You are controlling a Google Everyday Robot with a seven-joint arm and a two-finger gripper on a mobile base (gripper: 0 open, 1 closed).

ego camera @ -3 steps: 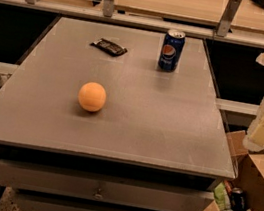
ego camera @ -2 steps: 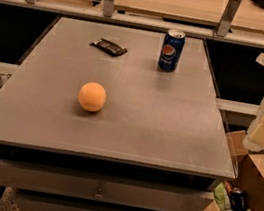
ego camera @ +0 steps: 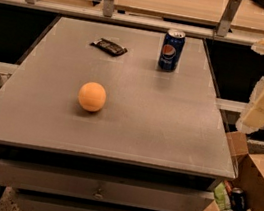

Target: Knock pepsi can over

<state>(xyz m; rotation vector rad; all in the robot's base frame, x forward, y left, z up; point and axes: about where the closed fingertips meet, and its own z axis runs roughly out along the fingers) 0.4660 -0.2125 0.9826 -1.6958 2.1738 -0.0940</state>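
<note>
Nothing has been moved since before.
In the camera view the can is seen standing up at the back of the table. The gripper is held past the table's right side, well apart from the can; spread or pressed together cannot be told. The knock is not yet done.
</note>
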